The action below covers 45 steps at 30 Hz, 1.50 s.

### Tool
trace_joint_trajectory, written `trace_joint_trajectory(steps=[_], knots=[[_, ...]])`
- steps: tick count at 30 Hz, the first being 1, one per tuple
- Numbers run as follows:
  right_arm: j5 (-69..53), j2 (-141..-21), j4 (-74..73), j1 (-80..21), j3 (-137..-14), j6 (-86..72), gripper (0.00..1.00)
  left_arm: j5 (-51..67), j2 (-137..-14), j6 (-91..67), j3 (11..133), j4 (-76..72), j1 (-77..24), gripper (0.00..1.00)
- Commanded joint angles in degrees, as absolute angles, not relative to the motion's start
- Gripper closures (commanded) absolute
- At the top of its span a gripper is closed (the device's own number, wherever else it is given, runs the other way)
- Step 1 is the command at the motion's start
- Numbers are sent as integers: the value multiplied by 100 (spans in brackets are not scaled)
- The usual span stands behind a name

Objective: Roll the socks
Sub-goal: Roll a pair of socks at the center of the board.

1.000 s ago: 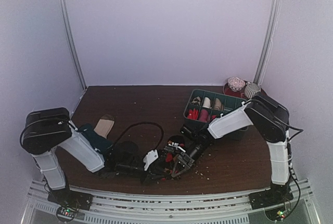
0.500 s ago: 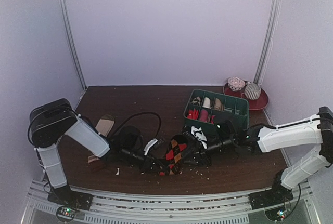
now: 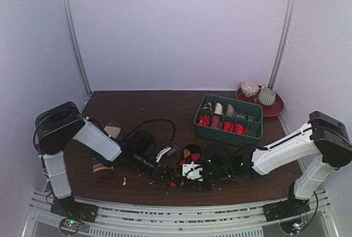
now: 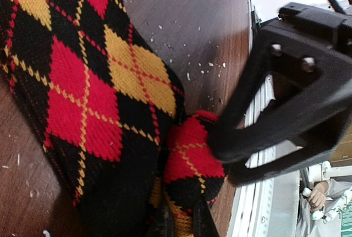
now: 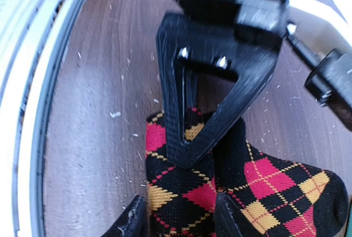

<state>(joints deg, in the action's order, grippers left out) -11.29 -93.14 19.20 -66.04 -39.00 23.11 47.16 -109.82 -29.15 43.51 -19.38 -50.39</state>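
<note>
Your left jaws are clamped shut on a bunched fold of the argyle sock [image 4: 93,83], and that pinch is your anchor. The sock lies on the bench [image 3: 137,105] around its middle, toward the near edge, between the two arms and near-left of the green tray [image 3: 256,132]. Most of it looks flat and spread, so I judge the roll barely begun.

Your right jaws stand partly open astride the same sock. Their fingertips [image 5: 132,218] sit either side of the fabric, just beside the left pinch, and they don't appear to be clamping anything.

- Close the right jaws on the doubled-over lump, not on a single layer. A single layer of soft knit will probably stretch and slip out instead of turning.
- Stay low and turn the bunch over onto the flat part. Let the left side give slack rather than pull against you.
- The two sets of jaws are very close together, so approach squarely to avoid striking them.
- The metal rail [image 5: 33,83] at the near edge is close by. Work the roll toward the far side so the sock stays on the bench.

The other sock shows as a beige cuff [image 3: 113,129] on the left, beyond the left arm, and a striped part on the near side of that arm. Leave it there for now.
</note>
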Motion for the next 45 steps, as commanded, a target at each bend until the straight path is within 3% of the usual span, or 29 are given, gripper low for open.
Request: trace_joint_trajectory(steps=[1,6,11,15,20,26,33,39,45], knots=[[-789,-9637,1823,-6644,-4032,2556,57,4392,-11389,-2787,4051,-589,-5036,100],[-489,-9953,1879,-6645,-4023,2477,61,4425,-11399,-2679,4140,-480,-5029,100],[-757,-10220,1671,-6605,-4187,1990,80,4325,-11300,-2575,4235,-452,-5019,99],[-1640,-10359,1486,-6417,-4160,1277,85,3556,-10457,-2362,4128,-626,-5013,71],[-2820,-10492,1601,-6058,-3859,279,86,2526,-9087,-1934,3620,-1491,-5018,58],[-4525,-11319,1441,-5403,-4064,-787,87,1919,-7774,-880,2294,-4106,-5442,41],[-5290,-11912,639,-5038,-4577,-849,87,2365,-9131,-441,2602,-5080,-5625,34],[-5394,-11996,-70,-4898,-4859,-383,87,2685,-10135,-417,2688,-5535,-5625,34],[-5456,-12141,-581,-4830,-5120,44,87,3037,-10258,-519,2560,-5573,-5625,38]])
